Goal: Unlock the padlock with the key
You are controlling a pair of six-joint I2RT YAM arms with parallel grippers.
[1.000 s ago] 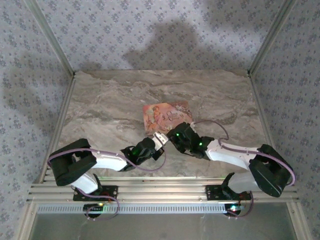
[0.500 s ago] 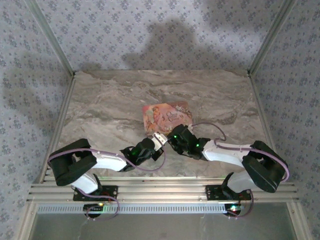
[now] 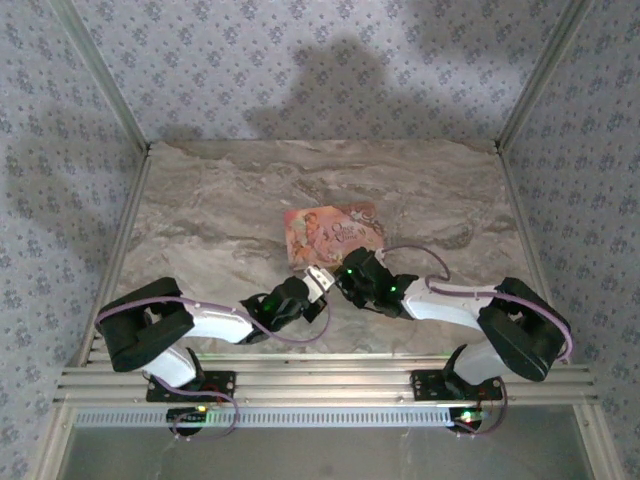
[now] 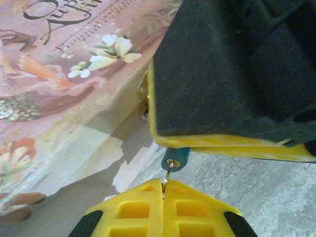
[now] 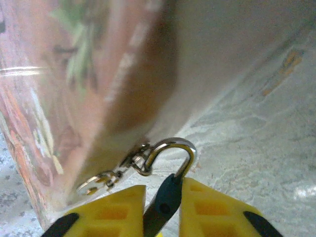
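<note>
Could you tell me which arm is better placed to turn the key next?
Left. The left gripper is shut on the thin metal key, whose tip sits at the tiny dark teal-blue padlock; the right gripper clamps that padlock's body.

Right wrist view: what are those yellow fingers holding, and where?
The tiny dark teal padlock, pinched by its body in the right gripper; its silver shackle pokes out.
</note>
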